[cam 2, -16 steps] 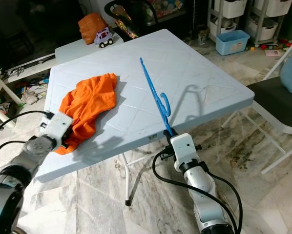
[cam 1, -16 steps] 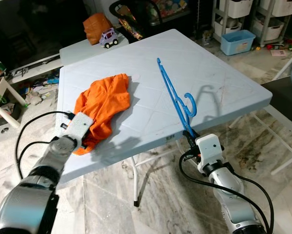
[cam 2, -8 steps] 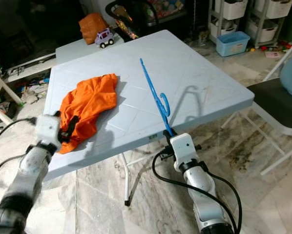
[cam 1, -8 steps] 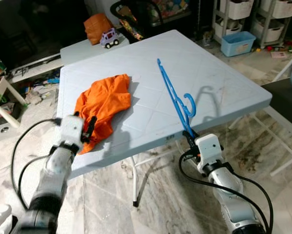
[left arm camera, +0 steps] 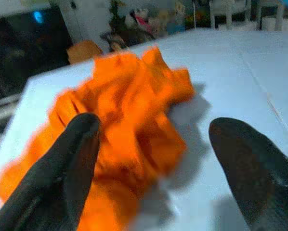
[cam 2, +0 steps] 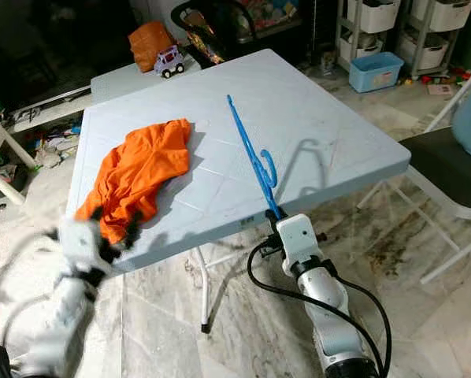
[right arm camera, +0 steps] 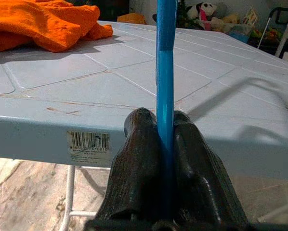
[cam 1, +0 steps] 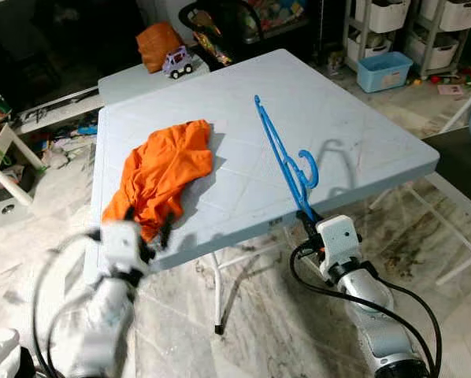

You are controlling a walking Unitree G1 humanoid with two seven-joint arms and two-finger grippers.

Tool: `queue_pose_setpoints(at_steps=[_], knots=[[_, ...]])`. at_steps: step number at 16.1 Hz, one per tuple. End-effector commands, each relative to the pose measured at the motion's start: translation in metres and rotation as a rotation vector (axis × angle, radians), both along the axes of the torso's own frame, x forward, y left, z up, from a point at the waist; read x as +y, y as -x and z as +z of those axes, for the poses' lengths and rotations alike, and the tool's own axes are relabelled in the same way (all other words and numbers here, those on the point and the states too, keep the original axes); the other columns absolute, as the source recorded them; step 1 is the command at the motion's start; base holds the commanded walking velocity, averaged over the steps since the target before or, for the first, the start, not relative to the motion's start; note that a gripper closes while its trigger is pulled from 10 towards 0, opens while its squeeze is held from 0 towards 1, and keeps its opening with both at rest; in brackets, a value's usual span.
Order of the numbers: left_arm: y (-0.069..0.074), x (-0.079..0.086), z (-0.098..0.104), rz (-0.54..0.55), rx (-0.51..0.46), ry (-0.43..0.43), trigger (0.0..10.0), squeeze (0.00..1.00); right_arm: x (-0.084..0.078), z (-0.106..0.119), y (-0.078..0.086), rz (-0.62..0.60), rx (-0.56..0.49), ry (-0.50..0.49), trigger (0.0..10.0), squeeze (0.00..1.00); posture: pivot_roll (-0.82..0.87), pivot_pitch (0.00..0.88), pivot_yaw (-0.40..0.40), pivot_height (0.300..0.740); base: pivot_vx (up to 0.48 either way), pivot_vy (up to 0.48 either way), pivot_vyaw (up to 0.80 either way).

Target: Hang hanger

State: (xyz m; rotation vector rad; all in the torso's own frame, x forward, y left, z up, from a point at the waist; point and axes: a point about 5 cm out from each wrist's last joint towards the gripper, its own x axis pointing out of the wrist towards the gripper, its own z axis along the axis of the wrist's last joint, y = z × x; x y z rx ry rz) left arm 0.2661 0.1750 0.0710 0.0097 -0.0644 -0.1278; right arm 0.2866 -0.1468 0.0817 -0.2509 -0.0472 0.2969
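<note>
Right claw [right arm camera: 165, 159]: fingers pressed together on the lower end of the blue hanger [cam 1: 287, 161], just off the near edge of the table [cam 1: 361, 118]. Hanger stands tilted up and away over the tabletop, hook [cam 1: 307, 167] partway up the shaft, throwing a shadow on the surface.

Left claw [left arm camera: 156, 163]: fingers [left arm camera: 62, 168] spread apart, nothing between them, pointed at the orange shirt [cam 1: 161, 177] at the near-left table corner. Blurred in the head views. Shirt lies crumpled, one end near the edge.

Handling, my guess: hanger is thin plastic, light, fairly stiff, a bit springy along its length; smooth, so it may swivel in a pinch at one end. Better purchase near the hook or shoulder. Shirt is soft, limp; take it at the collar.

Beyond: toy car [cam 1: 177, 61], blue bin [cam 1: 383, 68].
</note>
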Motion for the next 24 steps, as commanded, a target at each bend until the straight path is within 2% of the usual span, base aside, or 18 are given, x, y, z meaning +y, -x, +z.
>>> queue_pose_setpoints(at_steps=[1,4,7,8,9,15,24], knots=[[0.001,0.003,0.002,0.028,0.01,-0.006,10.0,1.0,0.002,-0.005,0.0,-0.021,0.033,-0.016,10.0,0.0,-0.13,0.0,0.176,0.74,0.0,0.0,0.0],[-0.003,-0.015,0.006,-0.029,0.054,0.025,10.0,1.0,-0.014,0.0,-0.007,-0.154,0.017,-0.044,10.0,0.0,-0.14,0.0,0.185,0.74,0.0,0.0,0.0],[-0.005,-0.02,0.007,-0.034,0.074,0.027,10.0,1.0,-0.017,-0.001,-0.007,-0.172,0.023,-0.059,10.0,0.0,-0.15,0.0,0.192,0.74,0.0,0.0,0.0],[-0.005,-0.021,0.006,-0.038,0.081,0.023,10.0,0.82,-0.017,-0.002,-0.007,-0.174,0.024,-0.059,10.0,0.0,-0.15,0.0,0.194,0.74,0.0,0.0,0.0],[-0.005,-0.022,0.006,-0.04,0.09,0.013,10.0,0.0,-0.016,-0.002,-0.007,-0.173,0.027,-0.06,10.0,0.0,-0.15,0.0,0.194,0.74,0.0,0.0,0.0],[-0.004,-0.021,0.004,-0.024,0.129,-0.003,10.0,0.0,-0.012,-0.003,-0.007,-0.154,0.035,-0.067,10.0,0.0,-0.15,0.0,0.189,0.74,-0.041,0.0,0.0],[-0.006,-0.021,0.002,-0.015,0.154,-0.012,10.0,0.0,-0.014,-0.003,-0.007,-0.159,0.036,-0.064,10.0,0.0,-0.15,0.0,0.196,0.74,-0.417,0.0,0.0]])
